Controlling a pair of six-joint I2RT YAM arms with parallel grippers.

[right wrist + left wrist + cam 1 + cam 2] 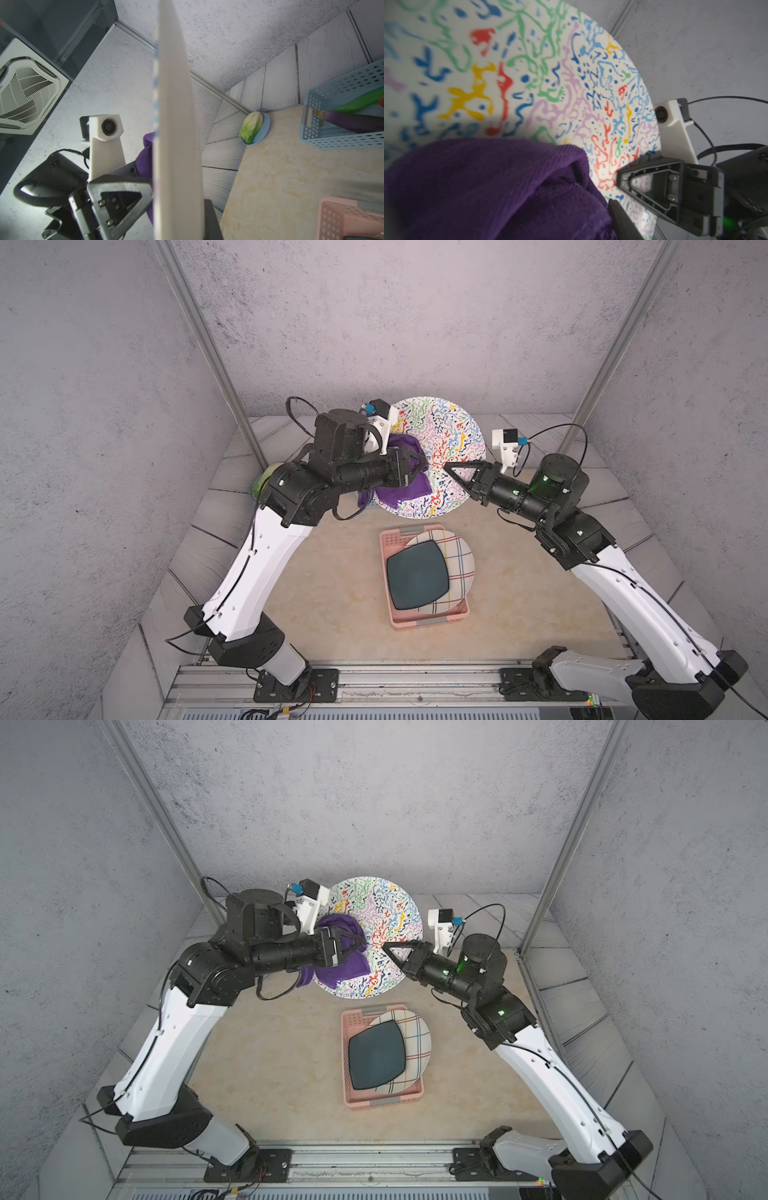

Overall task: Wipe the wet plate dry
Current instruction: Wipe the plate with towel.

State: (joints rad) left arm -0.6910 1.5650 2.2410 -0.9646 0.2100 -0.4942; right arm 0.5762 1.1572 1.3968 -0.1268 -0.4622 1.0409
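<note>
The plate (pixel 451 435) (pixel 384 915), white with coloured squiggles, is held up off the table, tilted on edge. My right gripper (pixel 448 467) (pixel 385 947) is shut on its rim at the right side. In the right wrist view the plate's white back (pixel 176 104) fills the middle, with one finger (pixel 209 218) against it. A purple cloth (pixel 401 485) (pixel 488 187) lies bunched against the plate's patterned face (pixel 550 83). My left gripper (pixel 422 462) (pixel 360 942) is shut on that cloth. No water drops can be made out.
A pink basket (pixel 390 539) near the table's middle holds a dark square plate (pixel 417 574) on a plaid plate (pixel 457 556). A blue basket (pixel 340 89) with an eggplant (pixel 353 122) and a lettuce piece (pixel 250 126) on a blue dish sit at the back left.
</note>
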